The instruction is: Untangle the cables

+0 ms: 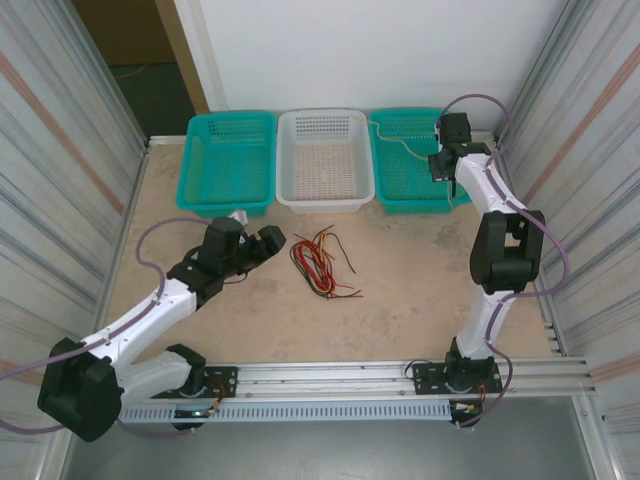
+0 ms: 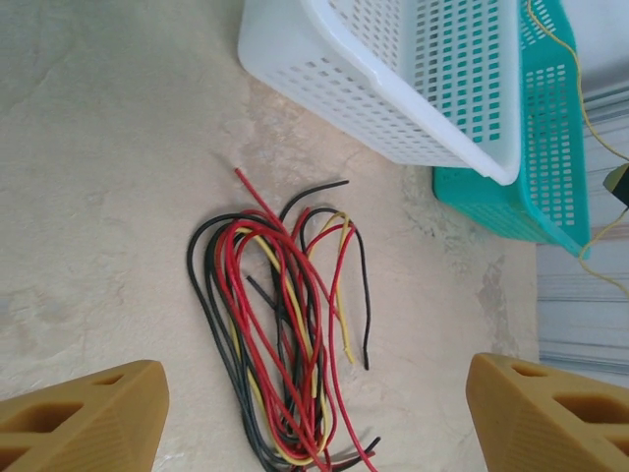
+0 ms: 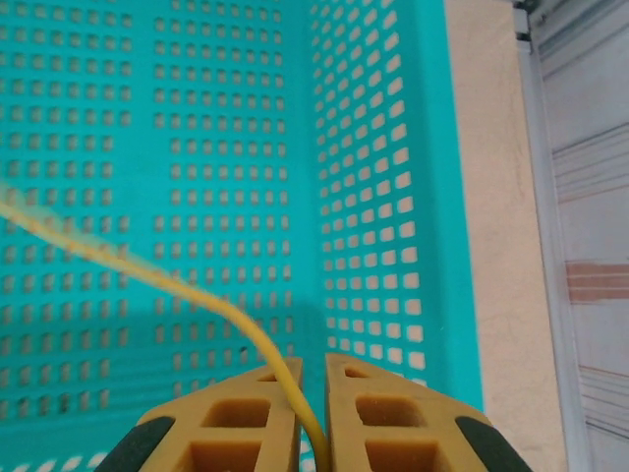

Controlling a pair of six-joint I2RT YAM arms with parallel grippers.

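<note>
Nearest us, the left gripper (image 1: 265, 242) hangs well above the table (image 1: 420, 300) with its jaws spread wide and nothing between them. It is aimed at the cables (image 1: 322, 265), which lie in a loose bundle at mid-table beyond its fingertips. From the left wrist we make out red, black and pale yellow strands looped over and under one another, touching along most of their run, with a few ends straying free. Further back, three baskets line the far edge: the left teal basket (image 1: 225, 205), the white basket (image 1: 325, 203) and the right teal basket (image 3: 373, 147). Over that last one the right gripper (image 3: 313, 379) has its jaws almost together, with the yellow cable (image 3: 197, 293) running between them and trailing into the basket. Whether they pinch it or merely flank it we cannot tell from this close, blurred angle. By our reading, one strand is separated from the rest and the bulk of the tangle is not yet undone.
</note>
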